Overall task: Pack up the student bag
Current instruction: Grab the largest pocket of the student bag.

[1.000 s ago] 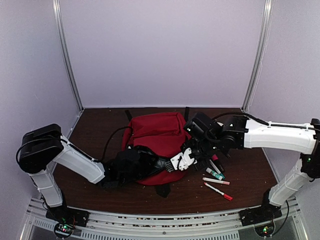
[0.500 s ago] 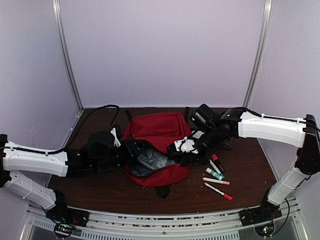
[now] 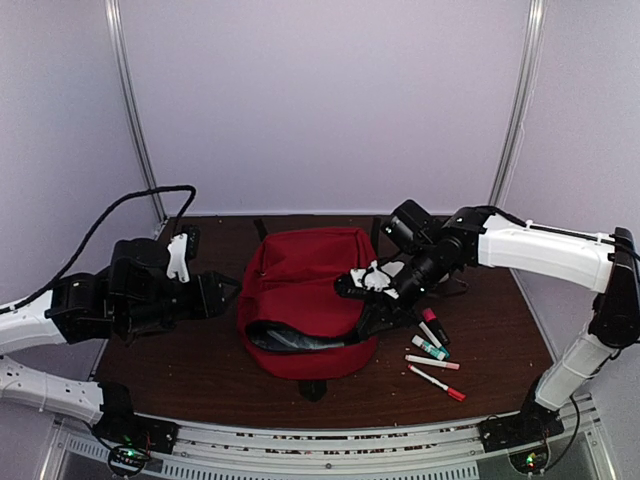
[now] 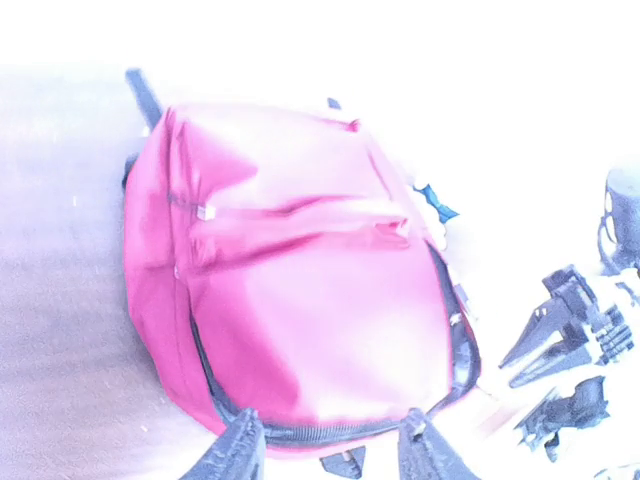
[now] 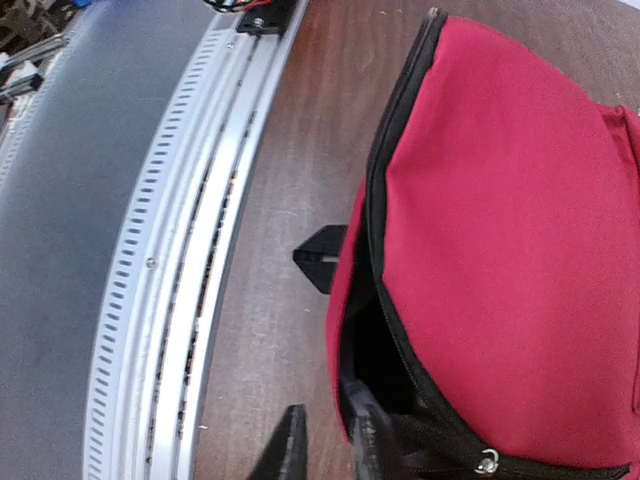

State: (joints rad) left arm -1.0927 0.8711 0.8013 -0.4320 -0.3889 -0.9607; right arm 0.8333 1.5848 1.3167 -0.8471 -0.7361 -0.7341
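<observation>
1. Red fabric student bag (image 3: 305, 290) lies mid-table (image 3: 190, 370), between my 2 grippers. Its long axis runs far-to-near, and the zip mouth (image 3: 290, 340) at the near end gapes a bit, grey lining showing.
2. R gripper (image 3: 362, 292) is the nearer one, right at the bag's right-near edge by the zip. Jaws stand a narrow slit apart; wrist view shows bare wood thru the gap, so nothing is pinched.
3. L gripper (image 3: 222, 287) sits off the bag's left side, apart from it and pointing at it. Its fingers (image 4: 237, 452) are part open and empty.
4. Markers (image 3: 432, 348) lie just right of the bag, on the R arm's side. My guess: R fetches them, w/ the mouth then to its left, and L props the opening.
5. Views: top cam alone shows both arms + markers. L wrist is washed out but takes in the whole bag top. R wrist gives the dark mouth close up, the zip pull (image 5: 487, 462) and the rail (image 5: 190, 280), but no markers.
</observation>
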